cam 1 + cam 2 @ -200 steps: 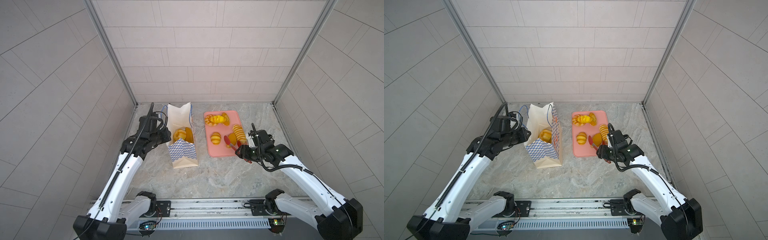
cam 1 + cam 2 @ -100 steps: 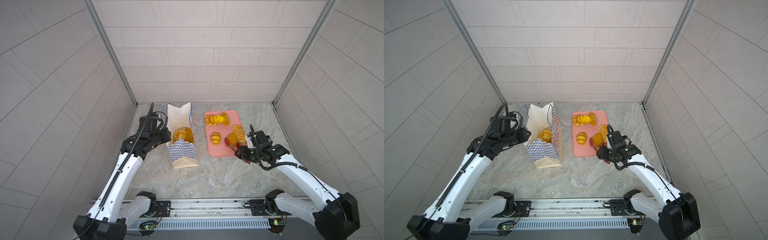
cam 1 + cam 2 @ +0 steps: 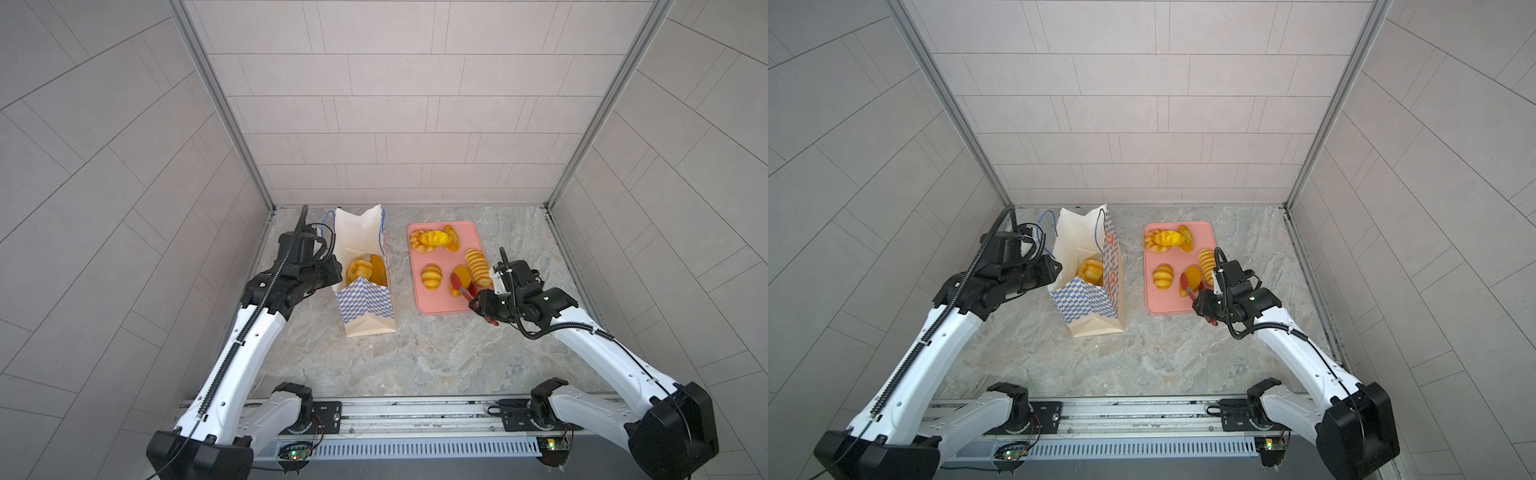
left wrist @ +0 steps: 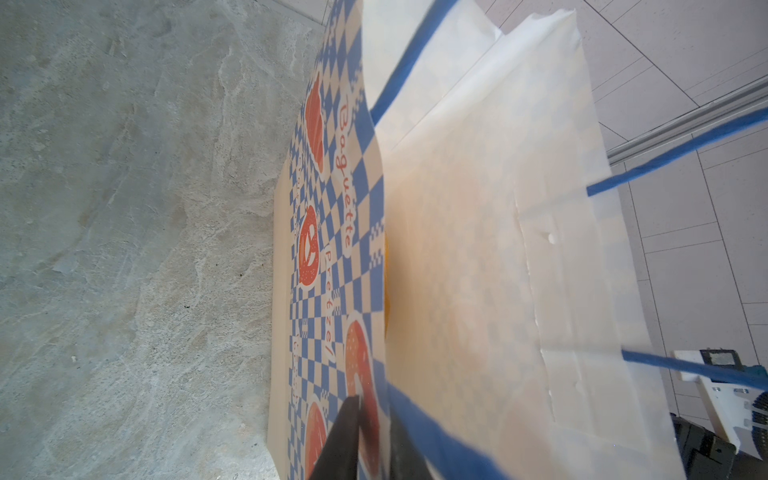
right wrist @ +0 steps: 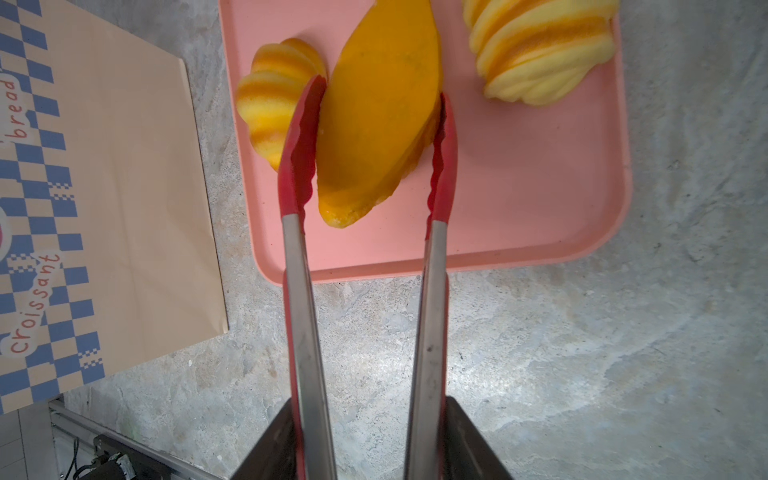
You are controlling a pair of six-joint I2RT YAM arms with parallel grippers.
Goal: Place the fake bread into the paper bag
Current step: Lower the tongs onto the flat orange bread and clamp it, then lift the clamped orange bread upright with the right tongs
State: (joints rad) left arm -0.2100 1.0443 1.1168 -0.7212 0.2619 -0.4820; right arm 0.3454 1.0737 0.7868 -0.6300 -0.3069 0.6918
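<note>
- The paper bag (image 3: 365, 299) is standing upright beside the tray, already holding some fake bread (image 3: 359, 268); the left gripper (image 4: 370, 444) is pinching its rim.
- The pink tray (image 3: 440, 305) is carrying the other pieces: a far-end pile, two striped rolls and a smooth bun.
- The tongs (image 5: 305, 332) are sitting clamped in the right gripper (image 5: 365, 440), with their red tips pressing both sides of the bun.
- The bun (image 5: 378, 112) is looking light, glossy and slightly squashy, so a gentle squeeze across its middle is probably serving best, and it could be slipping otherwise.
</note>
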